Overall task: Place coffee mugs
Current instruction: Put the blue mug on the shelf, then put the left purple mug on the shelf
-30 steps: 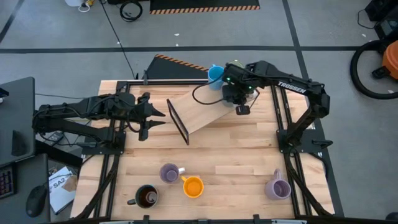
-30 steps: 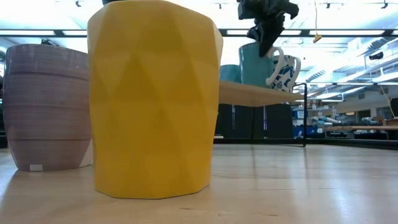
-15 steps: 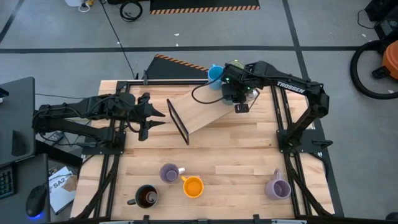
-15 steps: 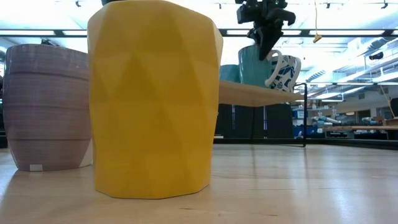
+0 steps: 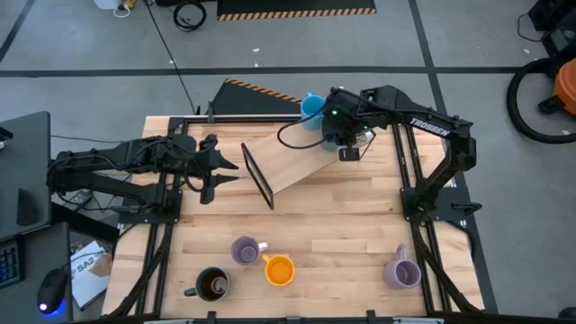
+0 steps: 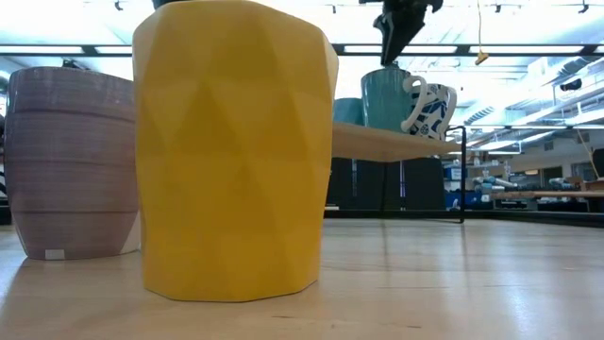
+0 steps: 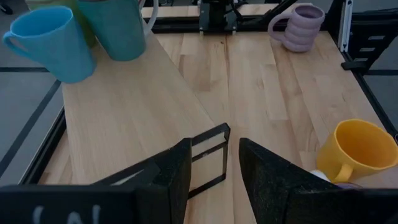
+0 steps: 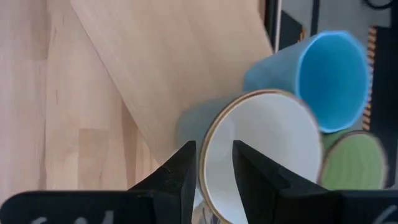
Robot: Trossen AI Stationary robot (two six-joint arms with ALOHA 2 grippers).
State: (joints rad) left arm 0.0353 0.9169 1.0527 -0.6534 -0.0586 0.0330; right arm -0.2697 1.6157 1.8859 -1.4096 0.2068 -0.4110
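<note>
We see the right gripper point(image 8: 213, 180) slightly open, its fingers on both sides of the rim of the white-inside teal mug point(image 8: 261, 155) directly under it, beside the light blue mug point(image 8: 329, 78).

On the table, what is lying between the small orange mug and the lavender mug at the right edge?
Nothing: in the high view the stretch of wooden table between the orange mug and the lavender mug is bare.

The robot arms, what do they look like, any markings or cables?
Both arms are dark, jointed and slim. The right arm carries white Trossen lettering, a green light near its wrist, and a black cable looping off it. Each claw, left and right, has two flat dark fingers.
</note>
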